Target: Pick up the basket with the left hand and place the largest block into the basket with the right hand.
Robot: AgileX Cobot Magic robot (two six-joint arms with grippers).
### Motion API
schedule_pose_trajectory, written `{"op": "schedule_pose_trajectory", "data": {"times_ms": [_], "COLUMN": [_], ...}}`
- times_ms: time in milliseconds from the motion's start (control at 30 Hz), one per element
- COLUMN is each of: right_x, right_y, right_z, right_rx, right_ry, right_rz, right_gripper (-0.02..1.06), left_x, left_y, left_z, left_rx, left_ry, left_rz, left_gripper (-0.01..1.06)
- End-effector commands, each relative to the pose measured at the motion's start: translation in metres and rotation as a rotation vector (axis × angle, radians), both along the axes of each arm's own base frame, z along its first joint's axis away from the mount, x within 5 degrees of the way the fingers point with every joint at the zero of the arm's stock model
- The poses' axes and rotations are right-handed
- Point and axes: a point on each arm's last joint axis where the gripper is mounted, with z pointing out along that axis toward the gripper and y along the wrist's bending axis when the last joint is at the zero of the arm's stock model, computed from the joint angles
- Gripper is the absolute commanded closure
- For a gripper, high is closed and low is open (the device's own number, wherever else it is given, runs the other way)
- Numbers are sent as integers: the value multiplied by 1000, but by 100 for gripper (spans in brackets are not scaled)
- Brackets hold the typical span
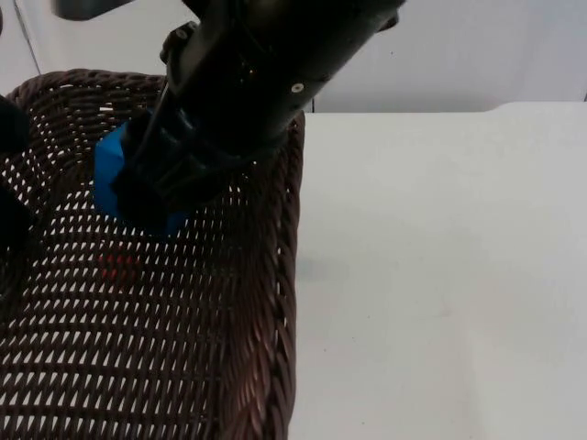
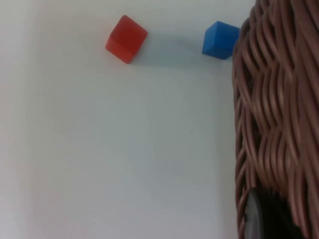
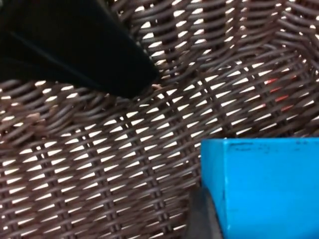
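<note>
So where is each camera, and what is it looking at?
Top view: fixed above, looking down on the basket; the right gripper holds the big blue block over it.
Left wrist view: on the left arm, seeing the basket wall, a red cube and small blue cube.
Right wrist view: on the right arm, seeing block and weave.
Shared: the basket.

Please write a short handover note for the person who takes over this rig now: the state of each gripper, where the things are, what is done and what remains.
Left gripper: at the wall of the brown wicker basket, which it seems to hold lifted above the table.
Right gripper: inside the basket, shut on the large blue block, just above the weave.
On the table beneath: a red cube and a small blue cube, apart from each other.
Done: basket picked up, block brought into it.
Left: release the block, withdraw the right arm.
</note>
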Motion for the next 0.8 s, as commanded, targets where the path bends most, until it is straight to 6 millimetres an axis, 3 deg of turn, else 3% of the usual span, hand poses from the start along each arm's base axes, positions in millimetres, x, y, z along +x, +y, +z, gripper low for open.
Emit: {"op": "schedule_pose_trajectory", "data": {"times_ms": [0, 67, 167, 467, 633, 767], "right_x": [-1, -1, -2, -10, -21, -27], "right_y": [2, 1, -1, -17, -35, -58], "right_z": [3, 8, 17, 50, 79, 107], "right_rx": [6, 20, 44, 39, 39, 28], "right_ry": [-9, -14, -31, -102, -130, -178], "right_rz": [5, 2, -1, 22, 28, -70], "right_gripper": [48, 38, 33, 33, 33, 33], "left_x": [0, 0, 0, 0, 0, 1], "left_y": [0, 0, 0, 0, 0, 0], "left_z": [4, 4, 4, 3, 3, 3], "left_rx": [-32, -32, -32, -29, -21, -16], "left_ry": [-24, -24, -24, -22, -25, -28], "left_rz": [27, 27, 27, 25, 22, 22], "left_gripper": [105, 105, 105, 105, 105, 105]}}
